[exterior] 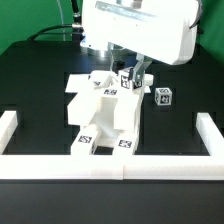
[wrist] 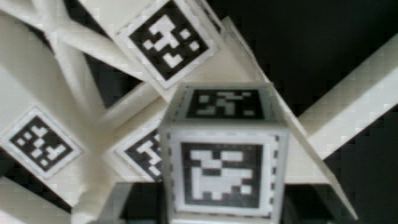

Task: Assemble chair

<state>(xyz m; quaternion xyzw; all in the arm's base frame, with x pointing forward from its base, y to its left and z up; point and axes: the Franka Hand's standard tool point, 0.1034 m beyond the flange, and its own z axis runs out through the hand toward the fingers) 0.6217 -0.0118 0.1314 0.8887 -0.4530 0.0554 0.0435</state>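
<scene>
Black table [exterior: 35, 85] w/ white rail [exterior: 110, 166] at edge carries chair [exterior: 105, 115] & small tagged part [exterior: 163, 97] just beside.

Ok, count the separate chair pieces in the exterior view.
3: the joined chair block mid-table, a small tagged piece loose toward the exterior view's right, and a small tagged cube gripped by the hand above the block. The arm may hide more.
</scene>
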